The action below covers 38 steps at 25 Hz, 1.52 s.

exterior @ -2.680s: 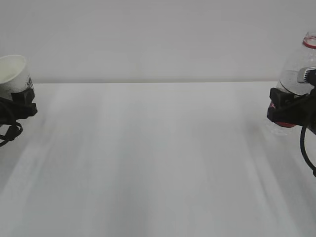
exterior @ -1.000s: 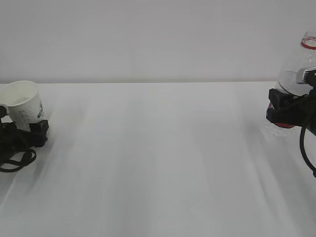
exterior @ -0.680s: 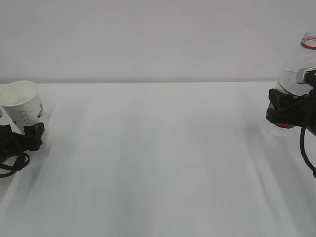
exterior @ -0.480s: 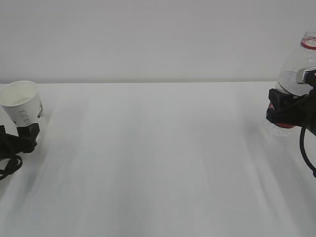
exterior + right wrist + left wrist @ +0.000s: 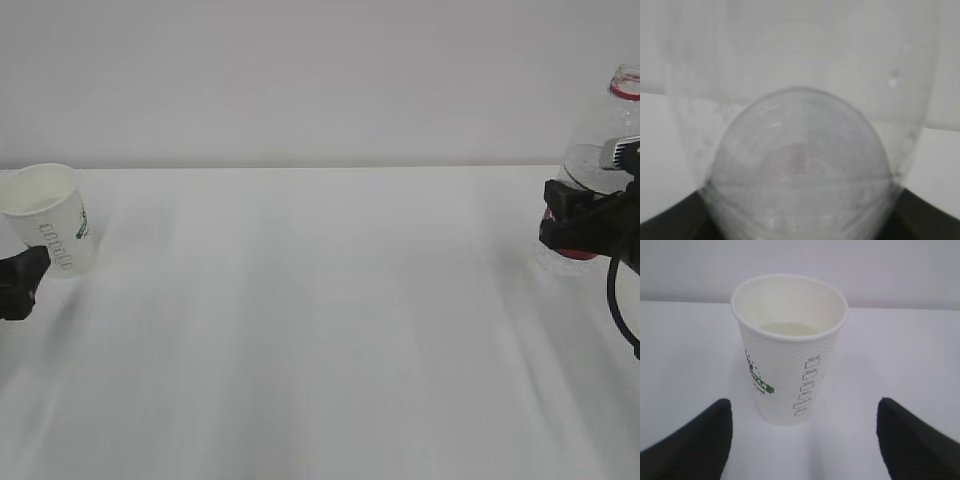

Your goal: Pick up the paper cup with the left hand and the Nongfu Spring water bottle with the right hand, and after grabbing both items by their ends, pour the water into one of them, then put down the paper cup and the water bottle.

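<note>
The paper cup stands upright on the white table at the far left, free of any grip. In the left wrist view the paper cup shows its green logo and holds a little water. My left gripper is open, its black fingers spread wide just short of the cup's base; only a black tip of the left gripper shows at the exterior view's left edge. My right gripper is shut on the Nongfu Spring water bottle, roughly upright at the far right. The bottle fills the right wrist view.
A plain pale wall rises behind the table's far edge. The white tabletop stretches between the cup and the bottle.
My left gripper has backed away to the left, off the cup, which stays standing on the table. The right gripper and the bottle have not moved.
</note>
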Tool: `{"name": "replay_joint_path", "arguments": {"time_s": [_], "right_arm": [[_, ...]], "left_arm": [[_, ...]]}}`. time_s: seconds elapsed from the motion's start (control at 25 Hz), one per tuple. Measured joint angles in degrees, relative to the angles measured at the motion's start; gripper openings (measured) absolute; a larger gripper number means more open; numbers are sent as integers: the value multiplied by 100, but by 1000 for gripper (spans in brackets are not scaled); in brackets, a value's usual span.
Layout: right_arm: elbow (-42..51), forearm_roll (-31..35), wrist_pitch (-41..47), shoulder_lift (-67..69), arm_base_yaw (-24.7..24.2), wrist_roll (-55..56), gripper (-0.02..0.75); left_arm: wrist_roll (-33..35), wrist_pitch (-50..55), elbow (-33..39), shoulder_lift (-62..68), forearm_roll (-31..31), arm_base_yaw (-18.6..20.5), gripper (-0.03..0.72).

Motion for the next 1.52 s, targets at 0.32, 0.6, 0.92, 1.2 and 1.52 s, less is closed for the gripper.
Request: {"name": "replay_joint_path", "arguments": {"time_s": [0.32,0.6,0.92,1.2,1.52], "right_arm": [[0,0,0,0,0,0,468],[0,0,0,0,0,0,468],[-197,22,0,0,0,0,468],[-505,118,0,353,0,-60,468],[-877,352,20,925,0,-60,468]], "left_arm": [[-13,0,214,-923,138,0,647],[-13,0,242,-1479,254,0,634],[-16,0,255,-1728,244,0,616],[-16,10,255,-1728,244,0,601],[-16,10,255,-1728,244,0,594]]}}
